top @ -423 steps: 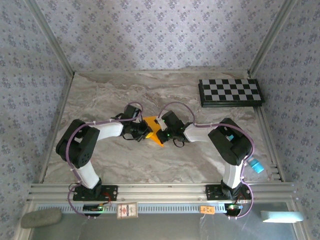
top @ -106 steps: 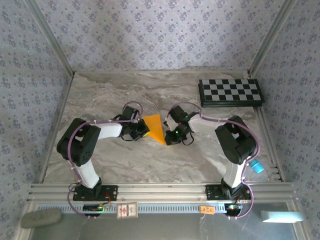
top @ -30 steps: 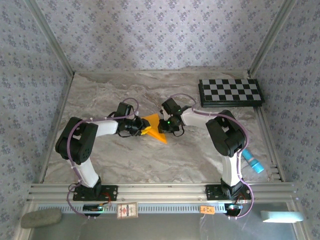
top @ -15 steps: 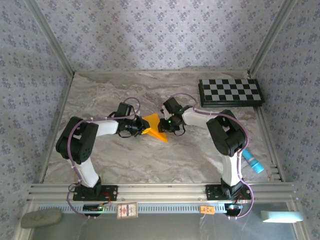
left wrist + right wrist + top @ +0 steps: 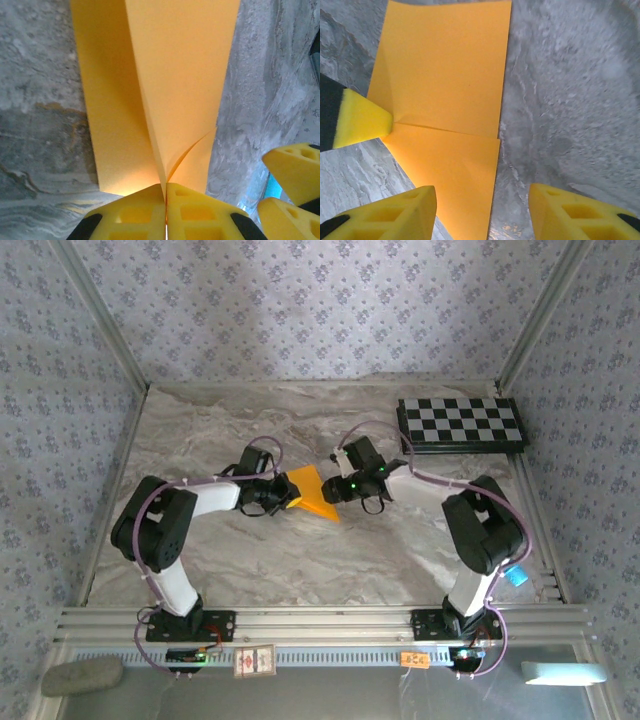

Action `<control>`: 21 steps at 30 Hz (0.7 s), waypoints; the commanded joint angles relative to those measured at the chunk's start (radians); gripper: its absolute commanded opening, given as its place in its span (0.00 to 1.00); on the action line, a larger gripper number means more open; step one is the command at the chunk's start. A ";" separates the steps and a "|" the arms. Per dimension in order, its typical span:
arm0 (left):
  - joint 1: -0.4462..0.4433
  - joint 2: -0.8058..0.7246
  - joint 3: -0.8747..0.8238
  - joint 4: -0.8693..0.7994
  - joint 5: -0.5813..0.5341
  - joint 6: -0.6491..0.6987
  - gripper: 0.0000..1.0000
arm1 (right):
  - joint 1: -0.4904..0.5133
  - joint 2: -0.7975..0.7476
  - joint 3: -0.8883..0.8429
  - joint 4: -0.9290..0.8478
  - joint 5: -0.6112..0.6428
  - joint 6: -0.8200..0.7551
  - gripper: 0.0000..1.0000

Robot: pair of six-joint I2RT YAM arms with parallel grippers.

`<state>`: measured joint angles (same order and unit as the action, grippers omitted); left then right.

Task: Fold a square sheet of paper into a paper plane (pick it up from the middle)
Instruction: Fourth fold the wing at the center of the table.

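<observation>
Creased orange sheet pinched near the middle of the table

The square sheet of paper (image 5: pixel 313 496), folded along a centre crease, lies near the table's (image 5: pixel 250 560) centre, well short of its far right corner. The left gripper (image 5: pixel 165 192) has its jaws clamped together on the sheet's left edge at the crease. The right gripper (image 5: pixel 482 200) hangs over the right edge, jaws apart.

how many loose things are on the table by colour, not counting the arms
orange-yellow paper sheet: 1
black-and-white checkerboard: 1
small blue object: 1
total: 3
</observation>
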<state>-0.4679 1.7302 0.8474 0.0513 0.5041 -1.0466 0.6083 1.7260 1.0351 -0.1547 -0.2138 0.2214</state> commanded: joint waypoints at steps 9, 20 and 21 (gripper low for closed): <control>-0.064 -0.062 0.067 -0.112 -0.199 -0.192 0.07 | 0.059 -0.051 -0.190 0.359 0.002 -0.282 0.53; -0.081 -0.057 0.110 -0.179 -0.205 -0.217 0.07 | 0.100 0.013 -0.260 0.543 0.031 -0.385 0.59; -0.080 -0.058 0.111 -0.178 -0.204 -0.219 0.07 | 0.102 0.021 -0.267 0.563 0.032 -0.394 0.59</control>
<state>-0.5438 1.6909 0.9291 -0.0864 0.3126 -1.2491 0.7040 1.7195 0.7792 0.3351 -0.2085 -0.1192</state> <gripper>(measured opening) 0.075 0.592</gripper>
